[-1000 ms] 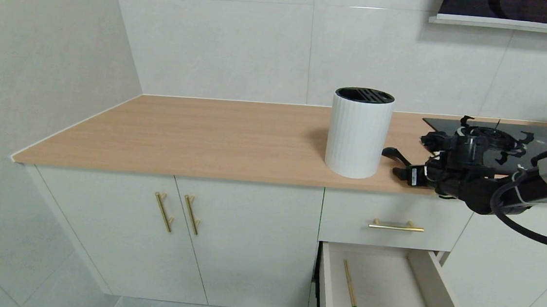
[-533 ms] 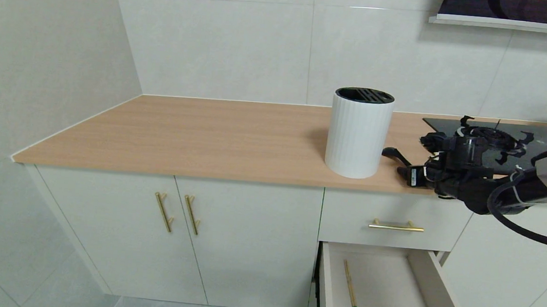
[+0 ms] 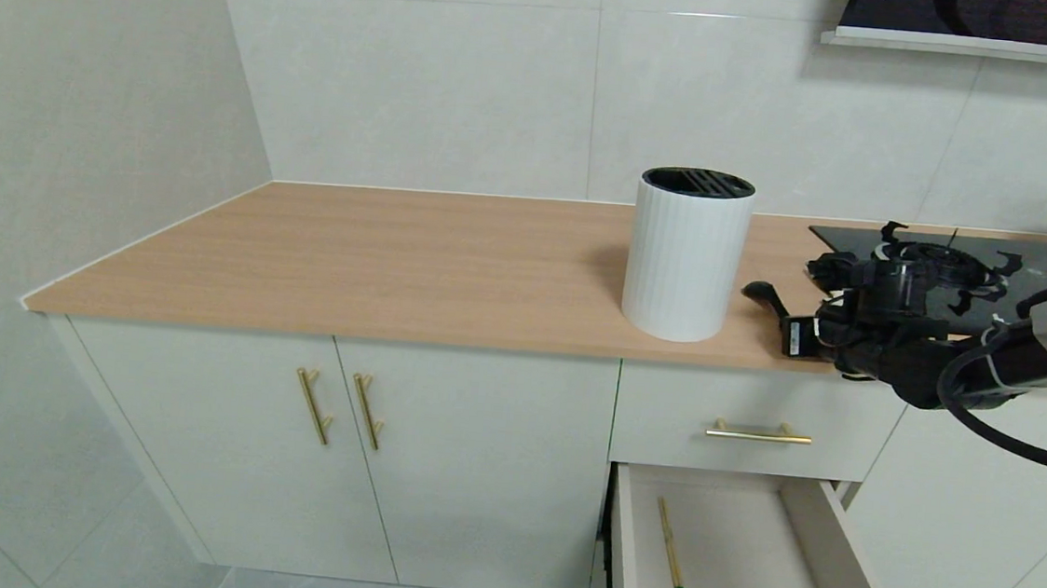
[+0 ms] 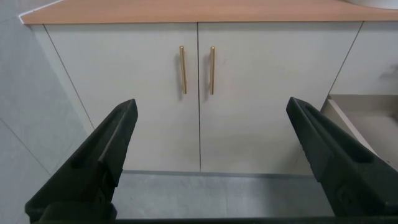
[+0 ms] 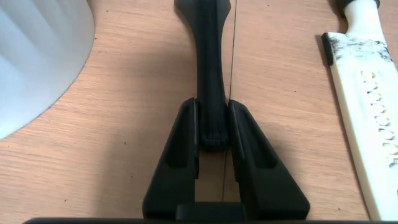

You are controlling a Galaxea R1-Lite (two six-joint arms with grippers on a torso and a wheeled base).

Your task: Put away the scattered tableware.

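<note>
Black, slim utensil handle [image 5: 210,62] sits clamped in your right hand [image 5: 214,115], beside the white ribbed cylinder [image 3: 687,255] on the wooden table [image 3: 395,265]. The grasp looks secure, so lift next. Your left hand [image 4: 211,111] gapes wide.

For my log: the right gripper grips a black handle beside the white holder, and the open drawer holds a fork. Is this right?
Not a fork: the head view shows chopsticks in the open drawer. The rest is right.
</note>
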